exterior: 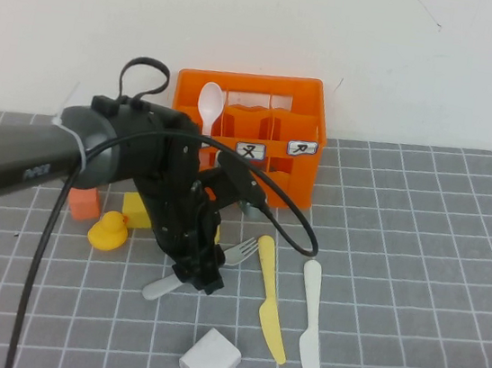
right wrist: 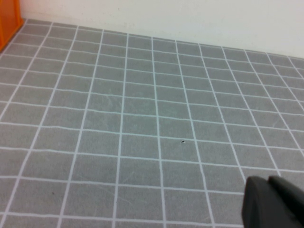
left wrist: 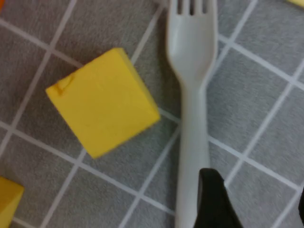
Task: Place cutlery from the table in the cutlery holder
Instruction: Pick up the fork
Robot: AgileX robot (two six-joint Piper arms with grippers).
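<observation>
Down low, left gripper part open over the smooth plastic fork; right gripper closed.

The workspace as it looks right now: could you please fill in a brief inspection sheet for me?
Surface: grey gridded table.
Job's things: spoon upright in orange cutlery holder; fork, yellow knife, white knife lie on the table.
Clutter: yellow block, orange cube, duck, white charger.
Claws: left claw low over the fork's handle; right claw shut, away from the job.
Cables: black cable loops off the left arm.
Surroundings: white wall.
</observation>
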